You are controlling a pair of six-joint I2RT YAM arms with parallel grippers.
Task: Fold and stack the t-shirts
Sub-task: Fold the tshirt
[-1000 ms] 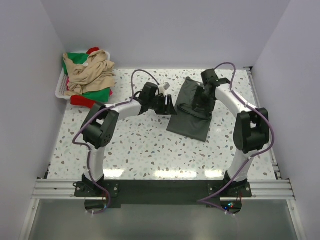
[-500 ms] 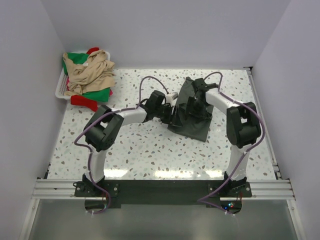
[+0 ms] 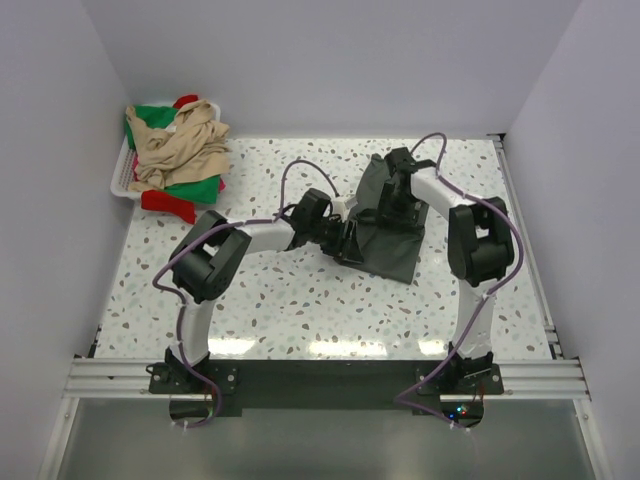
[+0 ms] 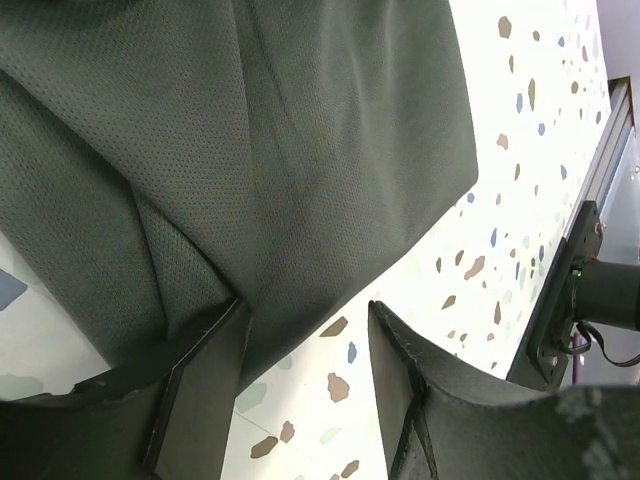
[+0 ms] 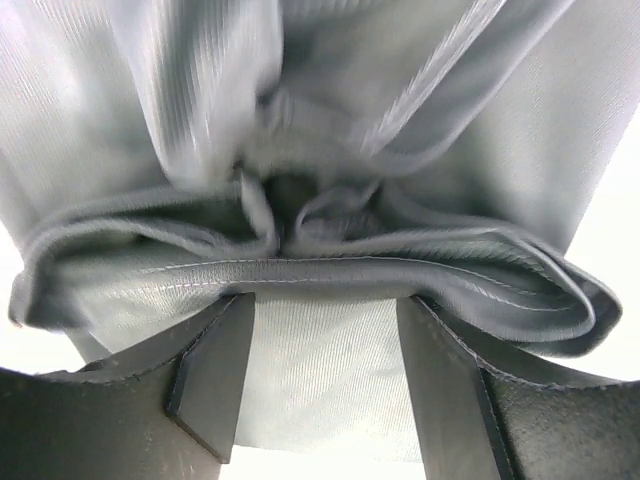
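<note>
Dark grey, finely dimpled knit makes up the t-shirt (image 3: 392, 252), which lies as a folded, roughly rectangular slab on the speckled terrazzo table (image 3: 280, 295), right of centre. The left gripper (image 4: 305, 310) sits at the slab's near-left edge with its fingers apart. The cloth's edge lies against one finger and bare tabletop shows between them, so it grips nothing. The right gripper (image 5: 325, 300) is down on the far part of the shirt, jaws spread wide, with a stitched hem and soft bunched folds running across the gap, not pinched. At the far left a white plastic basket (image 3: 118, 180) holds a rumpled heap: a beige shirt (image 3: 180, 148) on top, a green shirt (image 3: 197, 190) and a red shirt (image 3: 165, 203) spilling over its rim.
</note>
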